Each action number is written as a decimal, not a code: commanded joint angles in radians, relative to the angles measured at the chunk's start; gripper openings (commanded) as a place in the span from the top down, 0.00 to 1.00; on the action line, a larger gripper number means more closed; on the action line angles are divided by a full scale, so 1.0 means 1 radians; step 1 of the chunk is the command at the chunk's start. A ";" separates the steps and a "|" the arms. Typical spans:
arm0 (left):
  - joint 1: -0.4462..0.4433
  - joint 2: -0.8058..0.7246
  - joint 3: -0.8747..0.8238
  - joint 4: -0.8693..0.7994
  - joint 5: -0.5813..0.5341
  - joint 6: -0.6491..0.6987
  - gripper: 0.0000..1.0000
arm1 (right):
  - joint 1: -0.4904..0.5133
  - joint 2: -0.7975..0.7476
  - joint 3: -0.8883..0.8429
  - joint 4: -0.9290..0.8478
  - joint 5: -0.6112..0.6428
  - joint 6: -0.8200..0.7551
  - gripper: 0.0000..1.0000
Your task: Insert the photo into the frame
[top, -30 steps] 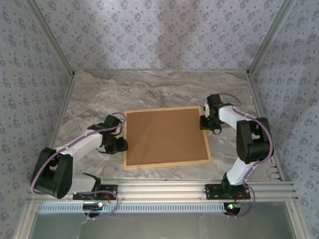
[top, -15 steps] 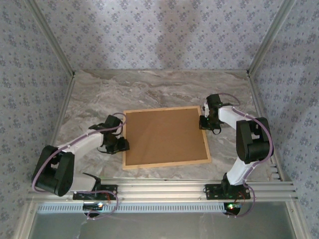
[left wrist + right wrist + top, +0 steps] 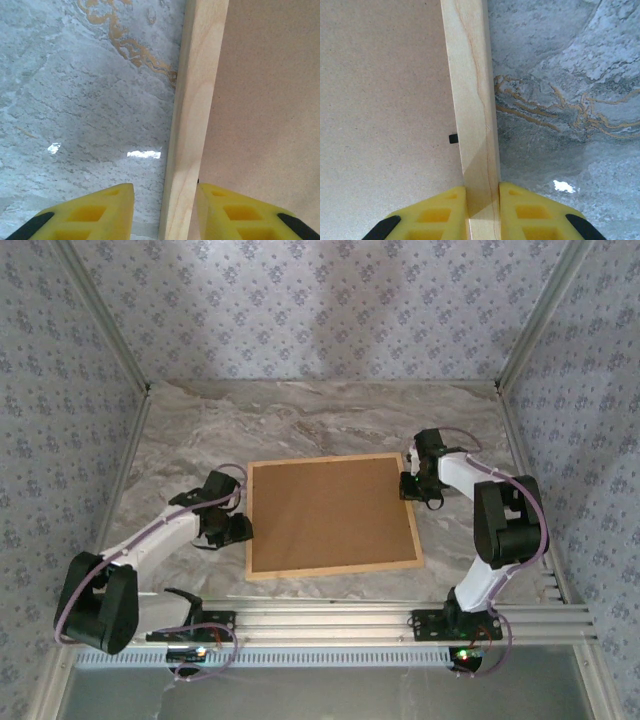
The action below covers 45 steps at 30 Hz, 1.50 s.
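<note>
On the left, the left arm has just swung its elbow down and outward, and the left gripper (image 3: 236,528) has eased a touch away from the frame (image 3: 330,568). It hasn't left the frame, though. In the left wrist view its yellow fingers (image 3: 100,210) stand either side of the left-hand wooden rail, parted, with bare table (image 3: 300,420) visible between the outer finger and the wood. So this side is loose and clamps nothing. We judge it's re-setting its hold rather than lifting.

Moving to the middle, the frame lies flat at the centre of the table, back side up, with the brown backing board (image 3: 330,512) filling it. We can't tell whether the photo sits beneath that board. If it isn't in yet, the board is what bars the way and has to come out first.

Over on the right nothing has budged. The right gripper (image 3: 482,192) is pinched tight on the right-hand rail, a finger pressed to each side of the wood. A small black tab (image 3: 453,138) sits on the board just beside that rail, and it looks like a retaining clip.

Nearest us, the aluminium mounting rail (image 3: 400,615) runs close to the frame's near edge, so there's little room to slide it this way.
</note>
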 commanded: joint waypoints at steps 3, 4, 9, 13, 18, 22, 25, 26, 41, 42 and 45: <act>-0.011 0.043 0.004 -0.026 0.014 0.001 0.63 | 0.011 0.016 -0.015 -0.006 -0.031 -0.002 0.80; -0.012 0.047 0.004 -0.024 0.020 0.002 0.63 | 0.011 0.016 -0.015 -0.005 -0.031 -0.002 0.80; -0.012 0.055 -0.001 -0.012 0.032 0.007 0.63 | 0.009 0.015 -0.017 -0.005 -0.033 -0.001 0.80; -0.012 0.070 0.001 -0.001 0.048 0.013 0.63 | 0.011 0.016 -0.015 -0.005 -0.031 -0.001 0.80; -0.012 0.078 -0.006 0.005 0.052 0.013 0.63 | 0.010 0.015 -0.018 -0.003 -0.031 -0.001 0.80; -0.012 0.101 -0.011 0.022 0.062 0.013 0.63 | 0.011 0.018 -0.018 -0.003 -0.031 -0.001 0.80; -0.015 0.115 -0.022 0.048 0.090 0.012 0.63 | 0.011 0.018 -0.017 -0.003 -0.031 -0.001 0.80; -0.015 0.121 -0.025 0.053 0.094 0.014 0.63 | 0.010 0.018 -0.018 -0.001 -0.030 -0.001 0.80; -0.030 0.223 -0.057 0.098 0.051 0.019 0.62 | 0.022 0.016 -0.017 -0.004 -0.025 0.005 0.80; -0.032 0.231 -0.058 0.101 0.044 0.021 0.62 | 0.022 0.016 -0.017 -0.004 -0.025 0.005 0.80; -0.037 0.254 -0.068 0.115 0.039 0.021 0.62 | 0.022 0.018 -0.017 -0.005 -0.025 0.005 0.80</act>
